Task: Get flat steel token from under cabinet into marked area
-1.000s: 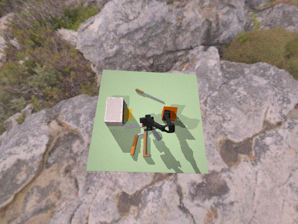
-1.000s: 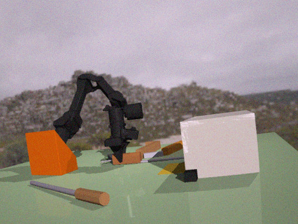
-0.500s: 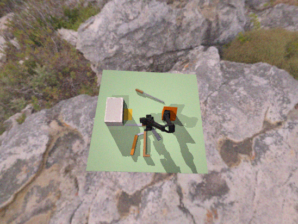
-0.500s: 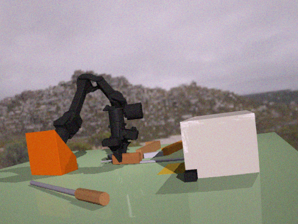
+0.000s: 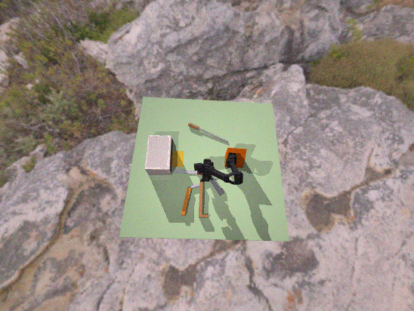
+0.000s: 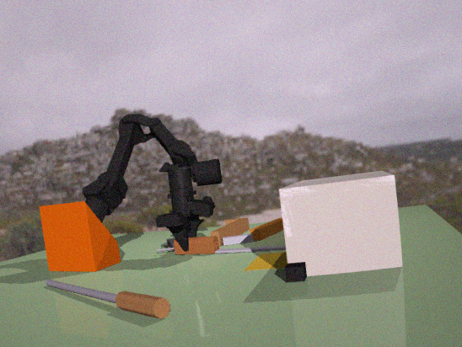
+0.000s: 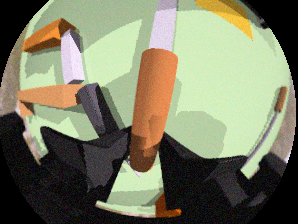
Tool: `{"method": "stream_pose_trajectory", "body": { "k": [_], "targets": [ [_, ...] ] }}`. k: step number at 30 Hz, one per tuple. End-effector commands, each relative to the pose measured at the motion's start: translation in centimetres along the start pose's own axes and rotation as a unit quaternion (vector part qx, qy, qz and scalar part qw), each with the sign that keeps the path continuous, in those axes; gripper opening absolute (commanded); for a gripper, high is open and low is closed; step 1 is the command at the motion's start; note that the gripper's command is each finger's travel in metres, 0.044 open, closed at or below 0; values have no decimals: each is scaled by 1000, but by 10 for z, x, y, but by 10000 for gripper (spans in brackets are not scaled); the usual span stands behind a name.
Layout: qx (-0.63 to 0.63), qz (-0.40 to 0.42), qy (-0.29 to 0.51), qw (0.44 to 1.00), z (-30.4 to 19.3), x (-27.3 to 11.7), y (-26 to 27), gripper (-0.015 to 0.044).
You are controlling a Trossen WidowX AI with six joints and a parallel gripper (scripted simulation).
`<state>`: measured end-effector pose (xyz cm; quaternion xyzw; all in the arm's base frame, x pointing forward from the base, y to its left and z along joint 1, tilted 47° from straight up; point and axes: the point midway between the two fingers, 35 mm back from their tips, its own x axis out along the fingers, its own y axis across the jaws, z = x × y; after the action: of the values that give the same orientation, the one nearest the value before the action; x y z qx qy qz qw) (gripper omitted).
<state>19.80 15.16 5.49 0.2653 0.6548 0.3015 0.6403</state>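
Observation:
My gripper (image 5: 199, 173) (image 6: 185, 248) (image 7: 147, 131) is shut on the brown handle of a tool (image 6: 204, 245) (image 7: 156, 90), low at the table. The tool's straight grey shaft points toward the white cabinet (image 5: 159, 152) (image 6: 341, 227), near its front corner; whether the tip is under it is hidden. The orange-yellow marked area (image 5: 180, 158) (image 6: 263, 261) (image 7: 230, 16) lies in front of the cabinet, beside the shaft. The steel token cannot be seen in any view.
A rod with a brown handle (image 5: 211, 134) (image 6: 143, 304) lies apart. An orange-handled bent tool (image 5: 186, 201) (image 7: 47, 39) and a tan-handled tool (image 5: 202, 200) (image 7: 50, 95) with a dark grey end lie beside the held tool. An orange block (image 6: 67, 237) stands by the arm's base.

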Motion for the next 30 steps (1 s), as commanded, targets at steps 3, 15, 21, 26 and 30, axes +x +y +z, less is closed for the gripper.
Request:
{"method": "stream_pose_trajectory", "body": {
  "k": [3, 15, 21, 26, 30],
  "targets": [
    [-3, 0, 0, 1000, 0, 0, 0, 200],
    [-2, 0, -1, 1000, 0, 1, 0, 270],
    [-3, 0, -1, 1000, 0, 2, 0, 270],
    [-1, 0, -1, 1000, -2, 5, 0, 270],
    [-1, 0, -1, 1000, -3, 5, 0, 270]
  ]
}}
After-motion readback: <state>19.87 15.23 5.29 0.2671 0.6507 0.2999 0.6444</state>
